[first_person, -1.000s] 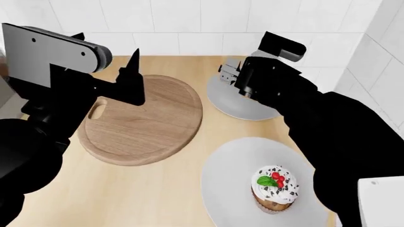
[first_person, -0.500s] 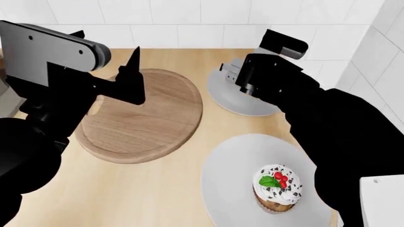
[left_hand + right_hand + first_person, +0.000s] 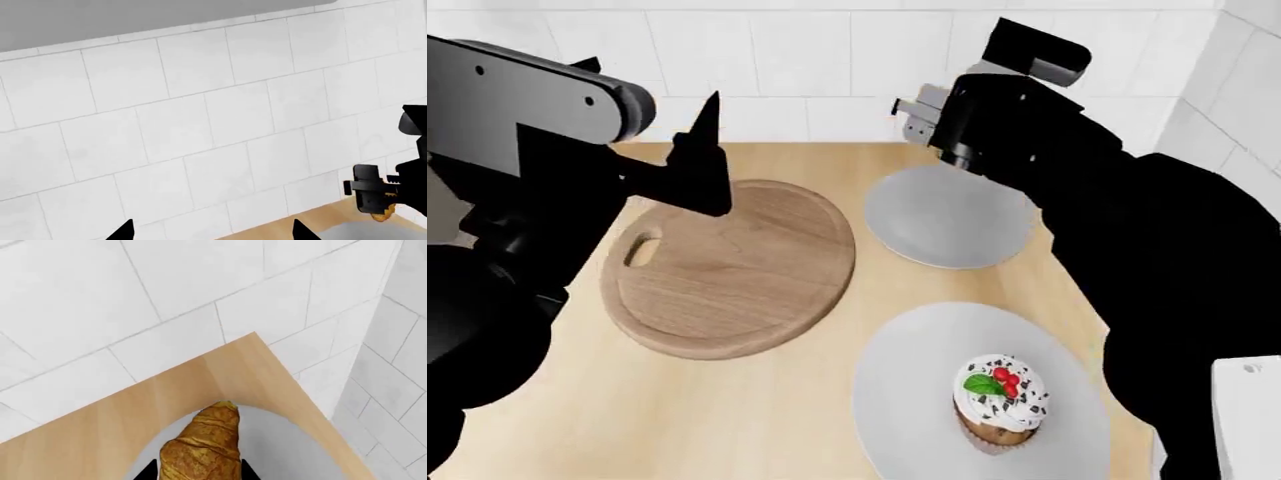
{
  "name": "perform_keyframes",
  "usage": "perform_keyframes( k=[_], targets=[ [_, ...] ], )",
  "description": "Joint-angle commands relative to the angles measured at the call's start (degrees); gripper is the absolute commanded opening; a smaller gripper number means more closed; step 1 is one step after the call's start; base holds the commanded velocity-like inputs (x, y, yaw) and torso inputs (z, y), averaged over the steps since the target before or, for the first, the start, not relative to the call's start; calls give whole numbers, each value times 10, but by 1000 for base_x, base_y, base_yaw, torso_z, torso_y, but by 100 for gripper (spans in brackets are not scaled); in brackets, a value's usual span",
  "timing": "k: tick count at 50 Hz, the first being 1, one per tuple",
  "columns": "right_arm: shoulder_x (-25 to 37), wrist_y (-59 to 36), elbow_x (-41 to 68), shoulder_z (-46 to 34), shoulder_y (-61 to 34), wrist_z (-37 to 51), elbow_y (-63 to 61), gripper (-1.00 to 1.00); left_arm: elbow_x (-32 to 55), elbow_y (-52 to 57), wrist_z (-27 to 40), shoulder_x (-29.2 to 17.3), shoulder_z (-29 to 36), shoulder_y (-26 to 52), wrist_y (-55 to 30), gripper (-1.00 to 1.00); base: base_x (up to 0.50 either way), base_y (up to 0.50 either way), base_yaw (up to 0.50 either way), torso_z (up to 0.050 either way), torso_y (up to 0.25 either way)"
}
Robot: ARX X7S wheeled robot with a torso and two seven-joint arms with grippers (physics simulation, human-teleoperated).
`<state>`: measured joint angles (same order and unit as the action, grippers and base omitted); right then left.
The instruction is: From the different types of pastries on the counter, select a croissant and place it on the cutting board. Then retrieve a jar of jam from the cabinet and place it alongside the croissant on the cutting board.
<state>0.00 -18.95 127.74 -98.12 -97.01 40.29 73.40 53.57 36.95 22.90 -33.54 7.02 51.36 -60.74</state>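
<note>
In the right wrist view the golden croissant (image 3: 203, 445) sits clamped between my right gripper's (image 3: 198, 473) black fingertips, held above a light-grey plate (image 3: 293, 450). The head view shows that gripper (image 3: 910, 112) raised over the far grey plate (image 3: 948, 228), its body hiding the croissant. The round wooden cutting board (image 3: 734, 265) lies bare to the left on the counter (image 3: 694, 420). My left gripper (image 3: 705, 130) hovers over the board's far left edge, open and empty (image 3: 212, 233), facing the tiled wall. The cupcake (image 3: 1001, 400) stands on the near plate (image 3: 908, 400). The jar of jam is out of view.
White tiled walls (image 3: 801, 60) close the counter at the back and on the right. The left wrist view catches my right gripper (image 3: 373, 192) with a bit of croissant (image 3: 381, 216) under it. A grey surface (image 3: 133, 20) runs above the tiles.
My right gripper has risen off the far plate with the croissant in it. The head view has tilted up, showing more wall. The left arm has stayed nearly still.
</note>
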Motion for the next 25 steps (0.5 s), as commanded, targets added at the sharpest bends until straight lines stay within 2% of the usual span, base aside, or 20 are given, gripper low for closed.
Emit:
perform_keyframes(
  k=[1, 5, 12, 19, 25],
  targets=[
    [0, -58, -16, -16, -51, -70, 12, -100, 9, 2, 6, -3, -6, 7, -4, 100, 0, 0, 0, 0, 250],
    [0, -93, -27, -29, -59, -159, 13, -100, 14, 4, 10, -3, -8, 11, -7, 100, 0, 0, 0, 0, 250],
    [0, -99, -102, -31, -60, -361, -6, -100, 27, 8, 21, -4, -15, 21, -17, 100, 0, 0, 0, 0, 4],
    [0, -103, -153, -15, -57, -473, -35, -100, 33, 7, 25, -3, -21, 26, -17, 100, 0, 0, 0, 0, 0],
    [0, -168, -164, 9, -55, -517, -62, -100, 40, 10, 27, -6, -27, 27, -17, 100, 0, 0, 0, 0, 0]
  ],
)
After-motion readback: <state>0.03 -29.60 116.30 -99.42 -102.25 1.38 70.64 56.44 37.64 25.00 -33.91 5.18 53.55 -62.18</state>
